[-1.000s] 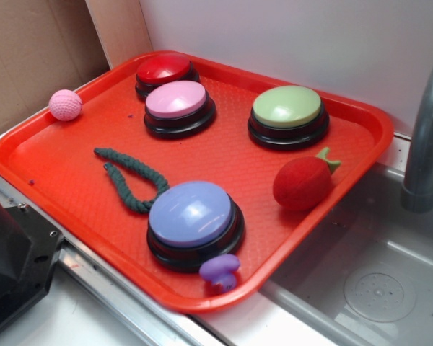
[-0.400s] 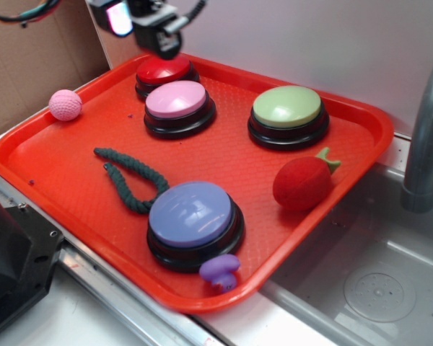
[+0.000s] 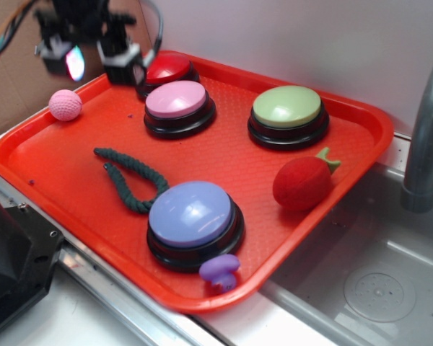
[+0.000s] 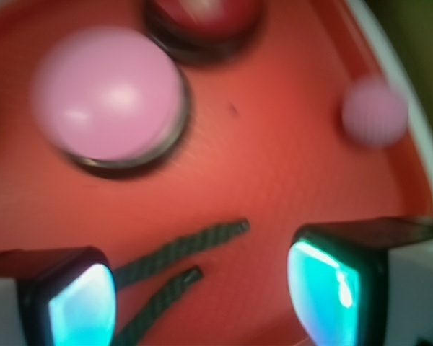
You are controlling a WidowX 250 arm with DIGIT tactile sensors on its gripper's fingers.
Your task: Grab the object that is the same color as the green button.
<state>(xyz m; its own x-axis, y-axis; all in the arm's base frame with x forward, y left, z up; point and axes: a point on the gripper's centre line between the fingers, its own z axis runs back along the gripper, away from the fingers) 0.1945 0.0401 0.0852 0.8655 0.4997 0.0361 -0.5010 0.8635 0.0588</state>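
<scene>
In the exterior view the gripper (image 3: 94, 61) hangs blurred above the red tray's (image 3: 361, 115) far-left corner, between the pink ball (image 3: 65, 104) and the red button (image 3: 164, 69), holding nothing. The green rope (image 3: 130, 180) lies folded on the tray floor, well apart from the gripper, its bend close to the lavender button (image 3: 193, 216). The green button (image 3: 287, 108) sits at the far right, with the red strawberry toy (image 3: 303, 182) in front of it.

In the wrist view the fingers (image 4: 72, 303) stand wide apart, the rope's two loose ends (image 4: 180, 252) showing between them, though blur makes the height hard to judge. The pink button (image 4: 108, 94) lies beyond.

The likely risk is that the thin, floppy rope slips out if the pads close on one strand end, or that the fingers scrape the tray floor. Open floor surrounds the loose ends toward the tray's left rim; near the bend the lavender button crowds the approach.
</scene>
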